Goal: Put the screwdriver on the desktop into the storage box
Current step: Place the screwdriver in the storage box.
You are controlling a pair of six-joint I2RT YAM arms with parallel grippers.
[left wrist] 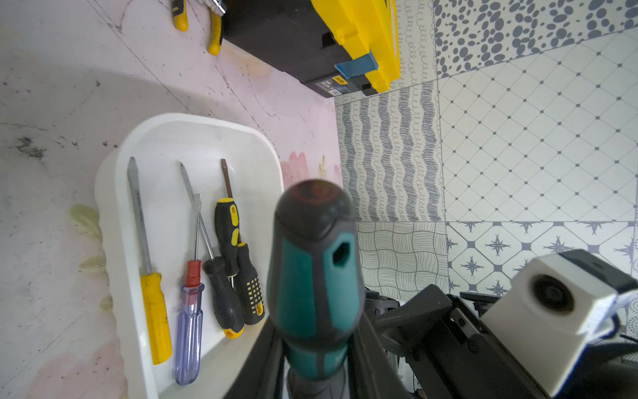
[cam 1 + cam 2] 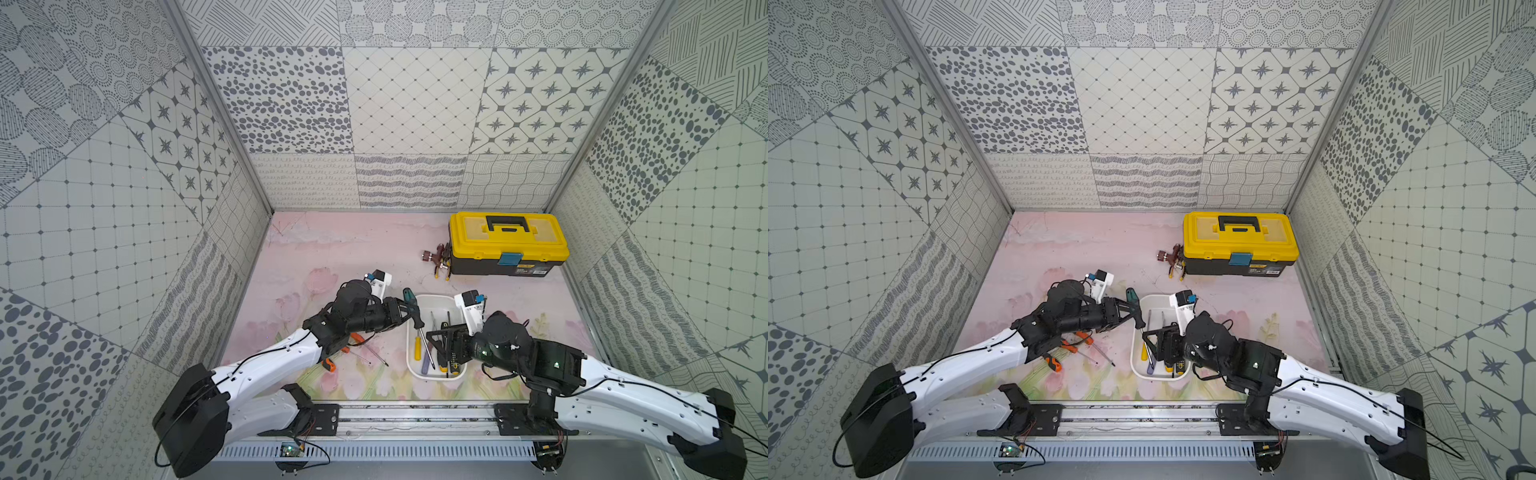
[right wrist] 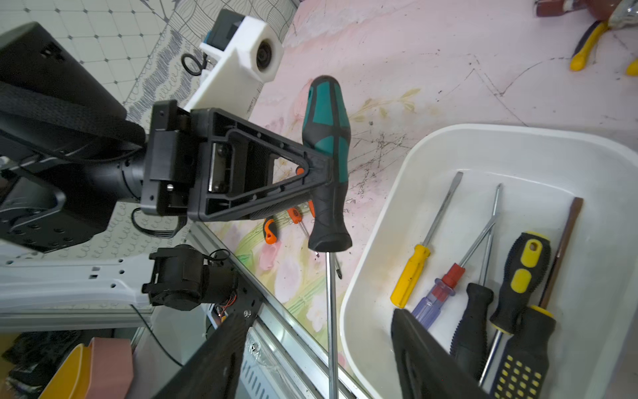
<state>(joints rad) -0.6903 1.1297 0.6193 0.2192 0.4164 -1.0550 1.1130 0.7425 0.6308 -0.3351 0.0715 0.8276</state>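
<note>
A teal-and-black-handled screwdriver hangs tilted over the near-left rim of the white storage box. My left gripper is shut on its handle, shaft pointing toward the front rail. My right gripper is open, its fingers standing apart on either side of the bare shaft. Inside the box lie several screwdrivers with yellow, clear purple and black-yellow handles. Orange-handled screwdrivers lie on the pink desktop under my left arm.
A yellow-lidded black toolbox stands at the back right, with pliers and small brown tools at its left end. Patterned walls close in three sides. The metal rail runs along the front edge.
</note>
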